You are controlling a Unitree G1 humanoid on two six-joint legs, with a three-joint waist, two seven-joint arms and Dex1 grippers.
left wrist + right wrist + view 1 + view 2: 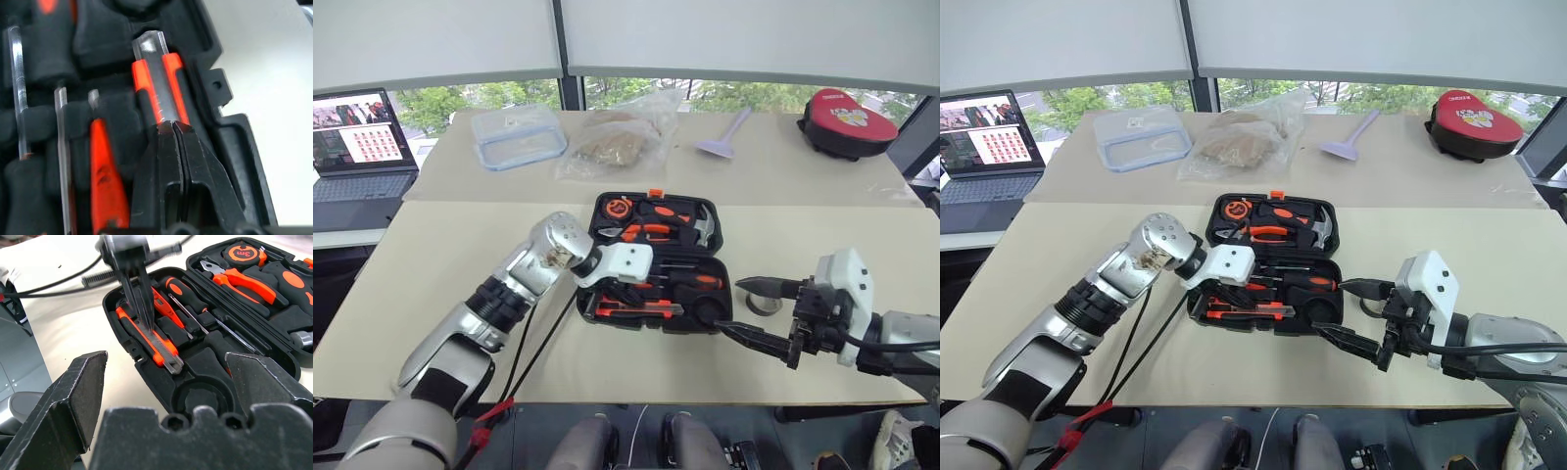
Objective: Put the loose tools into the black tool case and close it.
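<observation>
Left claw (139,308) is pinched closed, tips on the orange-and-black utility knife (149,339) lying in the open black plastic tool case (656,262) on the beige bench (431,284). Right claw (759,311) gapes empty beside it. Orange tape measure (243,253) reads "3m".

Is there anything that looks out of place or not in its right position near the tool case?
Yes. The grey tape roll lies on the table, outside the open black tool case, beside its right edge, while the round slot in the case's near corner is empty. The utility knife lies in its slot under the shut left gripper.
</observation>
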